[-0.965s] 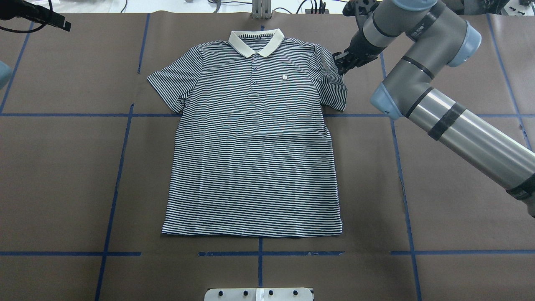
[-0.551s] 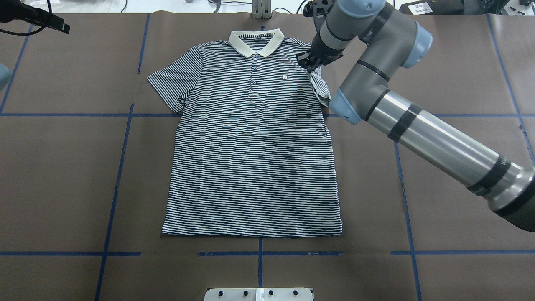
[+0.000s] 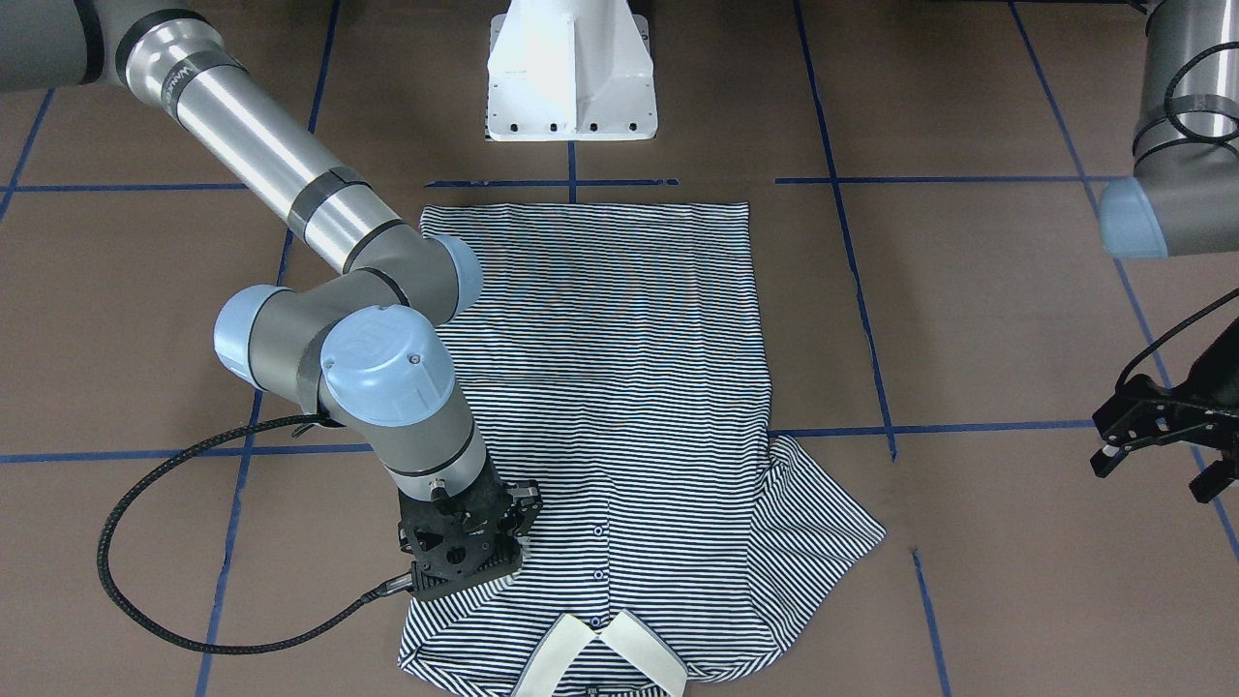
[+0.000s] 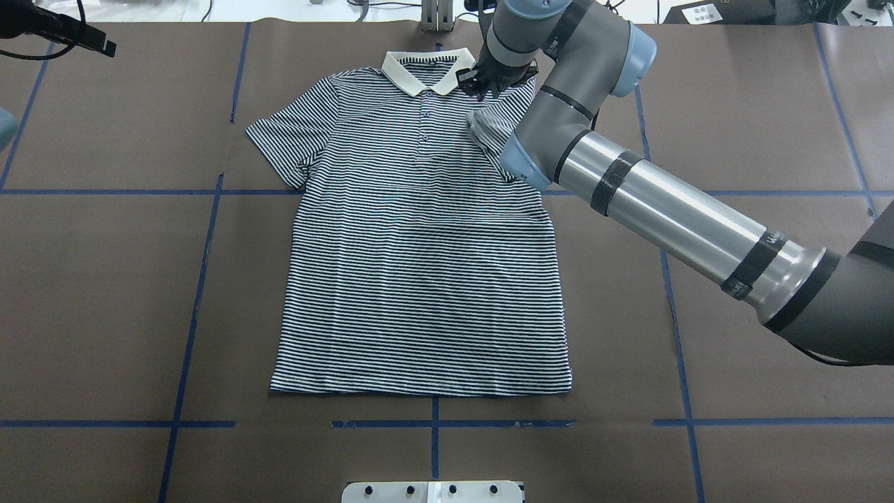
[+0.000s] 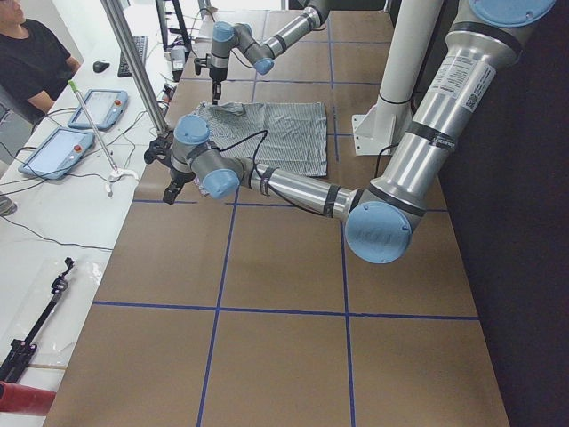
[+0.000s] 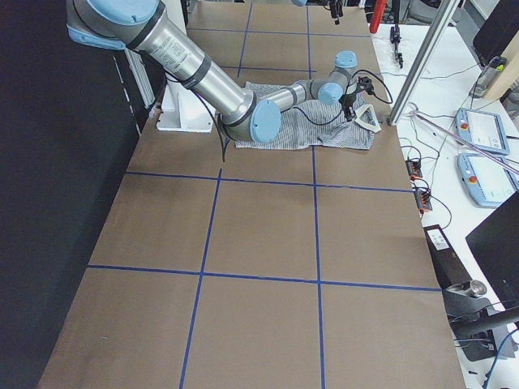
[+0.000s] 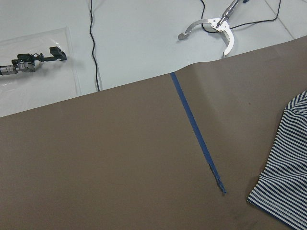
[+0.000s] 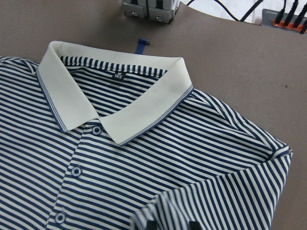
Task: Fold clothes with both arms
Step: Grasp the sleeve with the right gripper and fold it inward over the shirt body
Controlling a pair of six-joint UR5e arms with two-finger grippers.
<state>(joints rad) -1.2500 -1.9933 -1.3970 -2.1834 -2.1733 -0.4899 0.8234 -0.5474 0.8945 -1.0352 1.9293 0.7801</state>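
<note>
Brown-papered table [image 4: 105,293] carries the striped shirt [image 4: 419,265], flat and face up. The right gripper [image 4: 480,85] is letting go of one sleeve [image 4: 487,129], folded over the chest beside the collar [image 4: 427,68]; the left gripper [image 3: 1157,472] hangs spread wide, well apart from the shirt.

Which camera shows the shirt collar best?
Right wrist-mounted: the shirt collar fills the frame, flaps and label sharp. Overhead shows it small; front-facing cuts it off at the bottom edge; side views, a speck; left wrist, nothing.
</note>
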